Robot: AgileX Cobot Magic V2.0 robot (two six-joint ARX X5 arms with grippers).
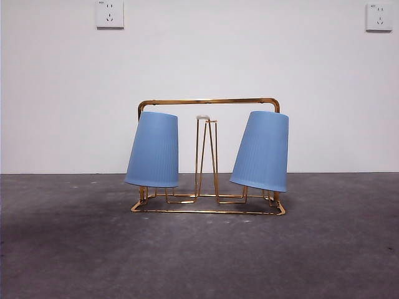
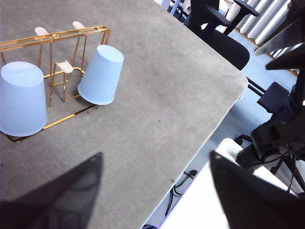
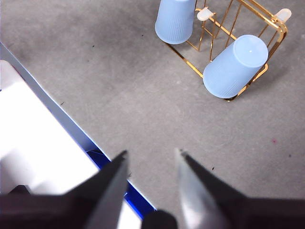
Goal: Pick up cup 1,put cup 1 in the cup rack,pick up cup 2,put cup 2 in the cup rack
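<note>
The gold wire cup rack [image 1: 209, 101] stands mid-table. Two ribbed blue cups hang upside down and tilted on its outer pegs, one at the left end [image 1: 153, 149] and one at the right end [image 1: 262, 151]; I cannot tell which is cup 1 and which is cup 2. A bare white-tipped peg [image 1: 203, 117] rises between them. The left wrist view shows the rack [image 2: 52, 36] with both cups [image 2: 21, 98] [image 2: 101, 74]; my left gripper [image 2: 155, 160] hangs open and empty, far from it, over the table's edge. My right gripper [image 3: 151, 153] is open and empty, well away from the rack [image 3: 274, 24] and its cups [image 3: 175, 19] [image 3: 236, 67].
The grey table [image 1: 199, 255] ends at a rounded corner [image 2: 238, 78], beyond which stand a black office chair [image 2: 224, 33] and dark equipment [image 2: 276, 129]. A white and blue ledge [image 3: 43, 133] runs along the table's edge under the right gripper. Wall sockets [image 1: 110, 14] sit high behind.
</note>
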